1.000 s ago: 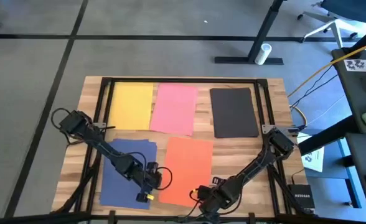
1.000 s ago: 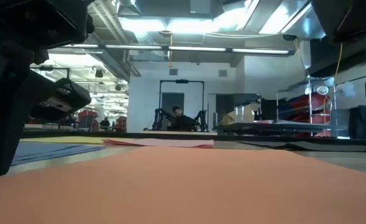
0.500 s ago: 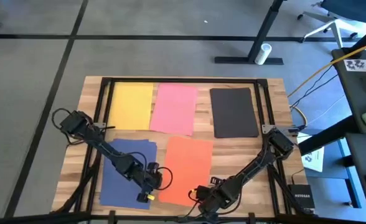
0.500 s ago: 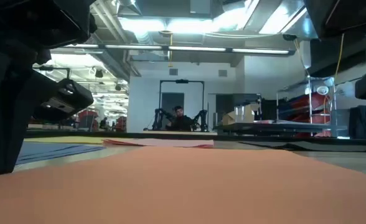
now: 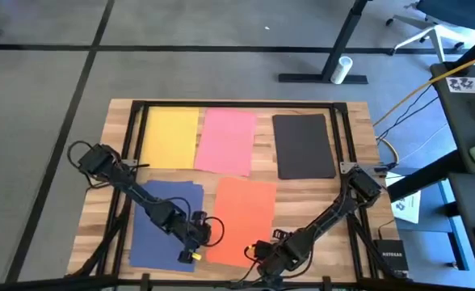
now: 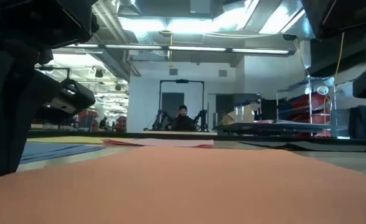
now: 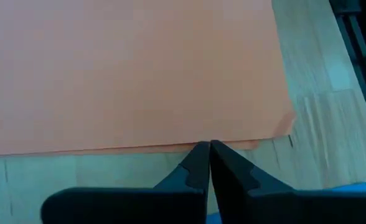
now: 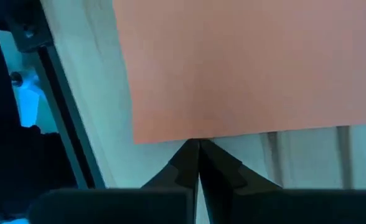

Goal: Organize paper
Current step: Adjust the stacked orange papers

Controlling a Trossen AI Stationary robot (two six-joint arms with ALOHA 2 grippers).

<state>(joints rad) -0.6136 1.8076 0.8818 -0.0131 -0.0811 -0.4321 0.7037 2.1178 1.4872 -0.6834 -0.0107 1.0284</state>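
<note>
Currently: five coloured sheets lay flat on the wooden table (image 5: 108,129). Far row, from the left arm's side across: yellow sheet (image 5: 171,137), pink sheet (image 5: 228,141), black sheet (image 5: 304,145). Near row: navy blue sheet (image 5: 158,230) under the left arm, orange sheet (image 5: 244,220) just beside it, roughly centre.

Left gripper (image 7: 209,149) sat low at the orange sheet's edge on the navy side, fingers pressed together, tips right at the paper's border near one corner. Whether paper was pinched between them couldn't be told.

Right gripper (image 8: 199,147) was at the orange sheet's right edge, close to the table's front rail, fingers also closed tip to tip, touching the sheet's border. Same doubt about any grip on paper.

Low view: orange sheet filled the foreground, lying flat; pink and navy sheets showed as thin strips beyond it.
</note>
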